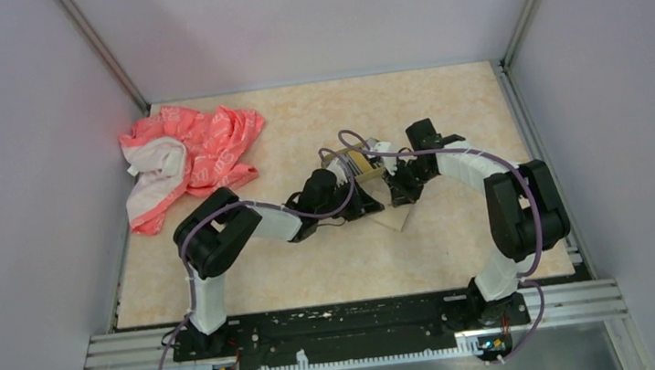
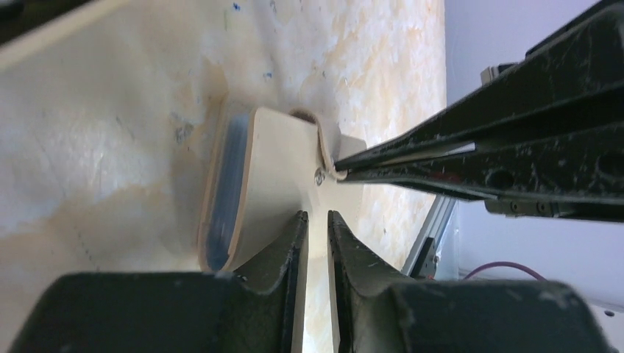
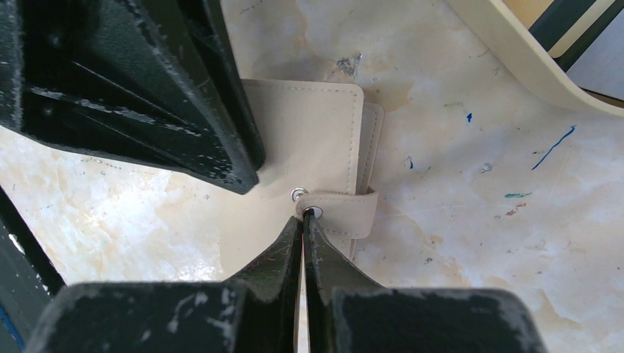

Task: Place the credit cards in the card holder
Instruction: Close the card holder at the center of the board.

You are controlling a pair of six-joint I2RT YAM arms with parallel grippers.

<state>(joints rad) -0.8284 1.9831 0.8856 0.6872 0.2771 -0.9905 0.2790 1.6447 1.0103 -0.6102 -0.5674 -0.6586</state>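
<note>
at the table's middle, both hands on the card holder

near the middle of the table (image 1: 314, 269), a little toward the right edge, the card holder (image 1: 394, 216) (image 2: 276, 173) (image 3: 324, 121) lies flat: a pale tan case with a stitched cover and a short strap (image 3: 346, 213) that carries a metal snap. seen from its open side, the bluish edges of the credit cards (image 2: 223, 187) show stacked inside it, under the cover.

the left hand (image 1: 364, 201) (image 2: 316, 218) (image 3: 246, 170) has its fingers a narrow slit apart, tips down on the cover. the right hand (image 1: 400, 188) (image 3: 304, 220) (image 2: 342, 168) is closed tight, its tips right at the snap end of the strap; whether it actually pinches the strap i cannot tell.

just beyond the hands, toward the far edge, sits a gold-and-dark striped object (image 1: 360, 161), partly hidden by the arms. a pink and white cloth (image 1: 183, 159) lies bunched near the far left corner, well apart from the rest.
</note>
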